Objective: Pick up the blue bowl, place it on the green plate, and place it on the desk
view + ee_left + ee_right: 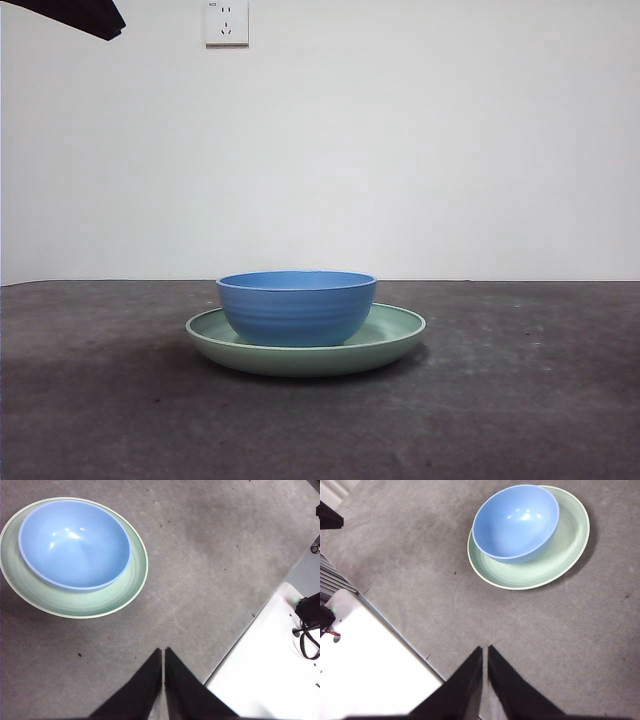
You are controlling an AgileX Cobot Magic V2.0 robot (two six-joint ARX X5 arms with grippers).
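The left gripper [163,652] hangs clenched and empty over bare counter [100,400], well apart from the blue bowl [297,305] sitting upright in the green plate [395,338] at the counter's middle, and the right gripper [485,650] hangs likewise clenched and empty.

White wall socket [226,22]: mounted high on the plain white wall [420,150] behind the bench's far edge. White panel [270,670]: flat, lying along one bench edge, with black cables [307,630] on it.
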